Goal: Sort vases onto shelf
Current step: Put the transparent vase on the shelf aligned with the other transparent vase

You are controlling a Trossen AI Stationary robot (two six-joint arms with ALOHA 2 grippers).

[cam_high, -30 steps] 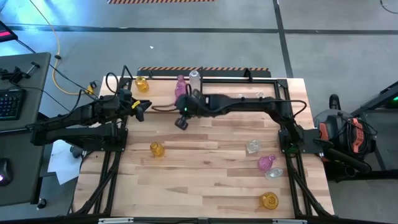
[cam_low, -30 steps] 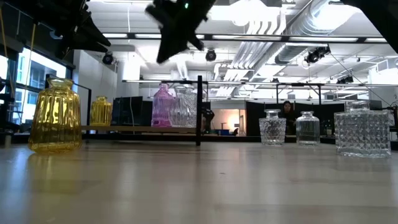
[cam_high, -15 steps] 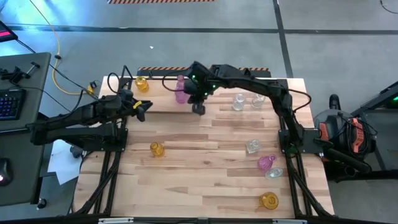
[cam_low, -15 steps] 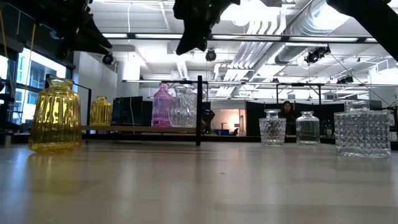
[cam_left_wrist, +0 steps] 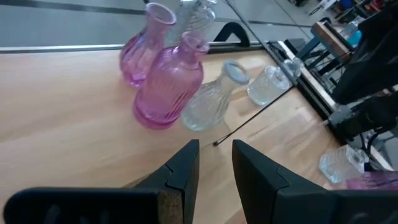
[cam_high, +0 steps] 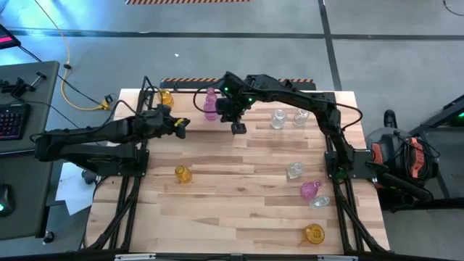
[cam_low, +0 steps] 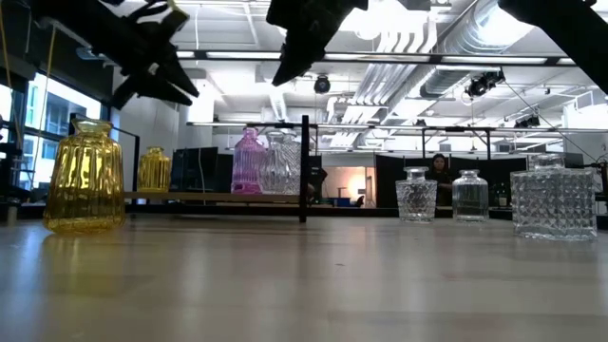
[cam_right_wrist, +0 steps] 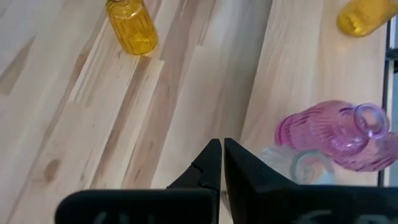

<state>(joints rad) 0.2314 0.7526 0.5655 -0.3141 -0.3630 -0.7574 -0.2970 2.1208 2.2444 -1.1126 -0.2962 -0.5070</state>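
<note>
From my seat the vases [cam_left_wrist: 168,87] look like ribbed, glossy see-through glass. Table [cam_high: 239,210] is pale matt wood planks, and my gripper fingers [cam_left_wrist: 186,171] are dull black plastic.

The butcher-block table [cam_high: 239,217] carries the shelf [cam_high: 319,98] and perhaps seven loose vases [cam_high: 183,174].

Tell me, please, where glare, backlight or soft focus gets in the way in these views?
Low view: bright ceiling lights silhouette both arms, and the near tabletop is soft. Left wrist view: the left gripper is blurred close up, the pink vase sharp. High view: even light, faint shadows.
</note>
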